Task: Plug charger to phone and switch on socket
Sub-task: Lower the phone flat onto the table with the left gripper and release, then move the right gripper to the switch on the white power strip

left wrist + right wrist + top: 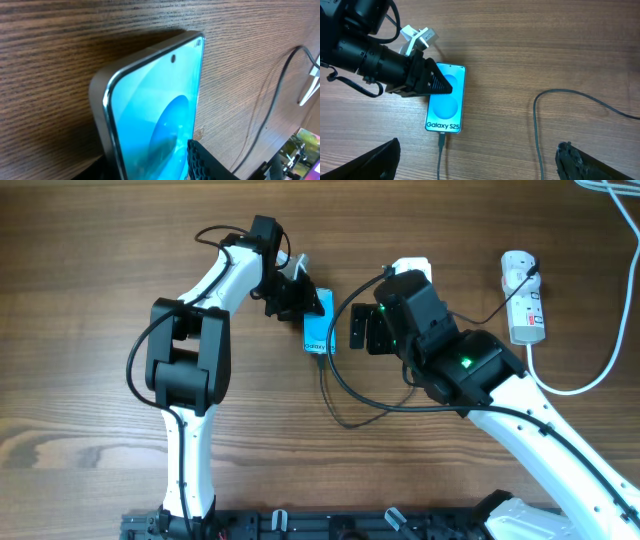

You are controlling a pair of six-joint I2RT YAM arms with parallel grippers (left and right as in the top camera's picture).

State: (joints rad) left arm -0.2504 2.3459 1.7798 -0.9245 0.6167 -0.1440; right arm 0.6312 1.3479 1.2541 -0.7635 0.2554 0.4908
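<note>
Plainly from right wrist: charger tip against phone, left gripper opening on it.

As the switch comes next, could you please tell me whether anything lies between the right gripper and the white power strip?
No solid object does. Only the thin black charger cable crosses the wooden table between the open right gripper and the small white elongated power strip. The left gripper is releasing the flat cyan-screened smartphone.

Overhead, two wrist views — phone shared
</note>
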